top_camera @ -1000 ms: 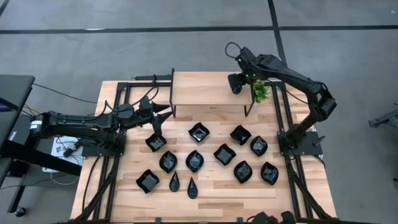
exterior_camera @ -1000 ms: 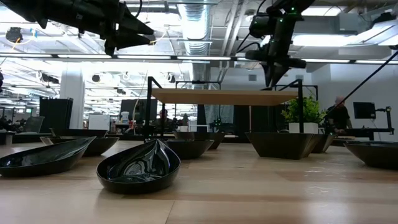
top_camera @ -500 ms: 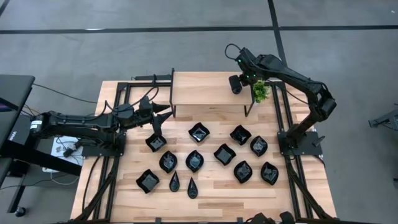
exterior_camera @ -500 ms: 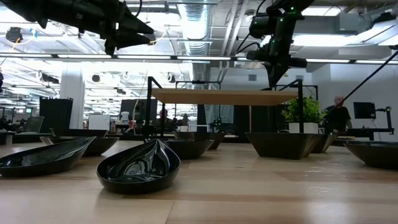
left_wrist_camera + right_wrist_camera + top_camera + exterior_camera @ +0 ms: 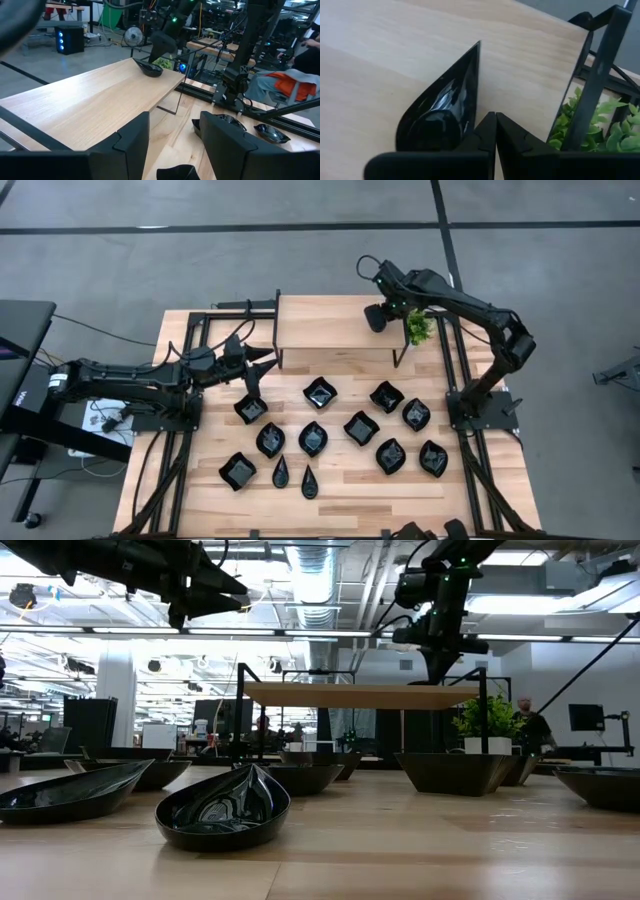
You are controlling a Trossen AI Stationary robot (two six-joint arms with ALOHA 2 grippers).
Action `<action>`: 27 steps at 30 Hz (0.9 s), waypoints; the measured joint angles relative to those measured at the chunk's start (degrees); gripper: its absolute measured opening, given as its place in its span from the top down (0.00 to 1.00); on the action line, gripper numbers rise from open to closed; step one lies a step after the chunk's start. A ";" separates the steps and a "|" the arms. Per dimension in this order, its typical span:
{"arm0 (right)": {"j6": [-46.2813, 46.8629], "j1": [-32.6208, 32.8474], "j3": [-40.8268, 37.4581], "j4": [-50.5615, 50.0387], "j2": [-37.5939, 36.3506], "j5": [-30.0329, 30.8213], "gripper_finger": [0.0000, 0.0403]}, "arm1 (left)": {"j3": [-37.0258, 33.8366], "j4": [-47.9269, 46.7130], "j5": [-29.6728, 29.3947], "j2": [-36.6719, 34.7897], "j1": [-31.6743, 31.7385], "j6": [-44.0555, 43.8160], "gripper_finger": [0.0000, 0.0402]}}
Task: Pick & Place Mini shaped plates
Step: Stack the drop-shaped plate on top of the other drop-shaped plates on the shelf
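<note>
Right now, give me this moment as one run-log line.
right pincer: shut, empty, above shelf | teardrop plate: resting on shelf beside plant | left pincer: open, waiting near shelf's left end

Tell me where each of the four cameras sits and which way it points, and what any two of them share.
High view: overhead, looking straight down at the table, both arms and the mini shaped plates.
Low view: tabletop height, looking level across plates to the shelf; both arms overhead.
Left wrist view: looks past the open left pincer along the shelf.
Right wrist view: looks past the shut right pincer at a teardrop plate on the shelf.
Shared: both wrist views show that plate.
</note>
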 joint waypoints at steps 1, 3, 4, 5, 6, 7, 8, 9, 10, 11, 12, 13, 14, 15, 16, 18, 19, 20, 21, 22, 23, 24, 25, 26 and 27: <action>0.00 0.07 0.00 0.00 -0.28 0.00 1.00 | 0.00 0.00 -0.01 0.00 0.00 0.00 0.56; 0.02 0.38 0.00 0.00 -1.12 0.00 1.00 | 0.00 0.00 -0.02 0.00 0.00 0.00 0.56; 0.04 0.65 0.00 0.05 -1.61 0.01 1.00 | 0.00 0.00 -0.02 0.00 0.00 0.00 0.56; 0.04 0.88 0.00 0.05 -2.07 0.04 1.00 | 0.00 0.00 0.00 0.00 0.00 0.00 0.56; 0.04 1.15 0.00 0.05 -2.47 0.12 1.00 | 0.00 0.00 -0.02 0.00 0.02 0.00 0.56; 0.04 1.45 0.00 0.05 -2.69 0.49 1.00 | 0.00 0.00 -0.02 0.00 0.02 0.00 0.56; 0.04 1.75 0.00 0.05 -2.75 0.82 1.00 | 0.00 0.00 -0.02 0.00 0.02 0.01 0.56; 0.02 1.95 0.00 0.00 -2.62 0.83 1.00 | 0.00 0.00 -0.02 0.00 0.02 0.05 0.56; -0.03 1.97 0.00 -0.12 -2.41 0.67 1.00 | 0.00 0.00 -0.02 0.00 0.02 0.07 0.56; -0.21 1.99 -0.16 -0.04 -2.21 0.26 1.00 | 0.00 0.00 -0.02 0.00 0.02 0.07 0.56; -0.25 2.11 -0.49 0.31 -2.10 0.00 1.00 | 0.00 0.02 -0.02 0.00 0.02 0.09 0.56; -0.26 2.47 -0.97 0.58 -2.08 -0.07 1.00 | 0.00 0.00 -0.02 0.00 0.02 0.13 0.56; -0.23 2.73 -1.43 0.33 -2.02 -0.08 1.00 | 0.00 0.02 -0.02 0.00 0.02 0.13 0.56; 0.02 3.17 -1.74 -0.19 -2.00 0.00 1.00 | 0.00 0.02 -0.02 0.00 0.02 0.10 0.56; 0.08 3.72 -1.81 -0.73 -2.01 -0.06 1.00 | 0.00 0.02 -0.02 0.00 0.02 0.03 0.56; 0.16 5.32 -1.81 -1.65 -2.63 -0.07 1.00 | 0.00 0.01 -0.01 0.00 0.00 0.04 0.56; 0.20 6.19 -1.81 -1.87 -3.26 -0.08 1.00 | 0.00 0.00 -0.02 0.00 0.00 0.04 0.56; 0.42 7.12 -1.81 -1.79 -4.19 -0.11 1.00 | 0.00 0.00 -0.02 -0.02 0.00 0.02 0.56; 1.14 8.12 -1.81 -1.75 -5.29 -0.16 1.00 | 0.01 0.01 -0.01 0.00 -0.01 0.02 0.56; 1.86 9.32 -1.81 -1.75 -6.57 -0.15 1.00 | 0.02 0.00 0.03 -0.01 -0.14 -0.03 0.56; 2.66 10.61 -1.81 -1.75 -7.95 -0.14 1.00 | 0.02 0.02 0.39 0.00 -0.28 -0.34 0.56; 3.40 12.08 -1.80 -1.78 -9.58 0.02 1.00 | 0.02 0.00 0.96 0.00 -0.35 -0.99 0.56; 4.11 13.78 -1.80 -1.77 -11.16 0.04 1.00 | 0.02 0.00 1.63 0.00 -0.36 -1.79 0.56; 4.48 15.74 -1.79 -1.78 -12.77 0.02 1.00 | 0.02 0.00 2.50 0.00 -0.37 -2.86 0.56; 4.52 17.74 -1.81 -1.92 -14.27 0.01 1.00 | 0.02 0.00 3.34 0.00 -0.37 -4.15 0.56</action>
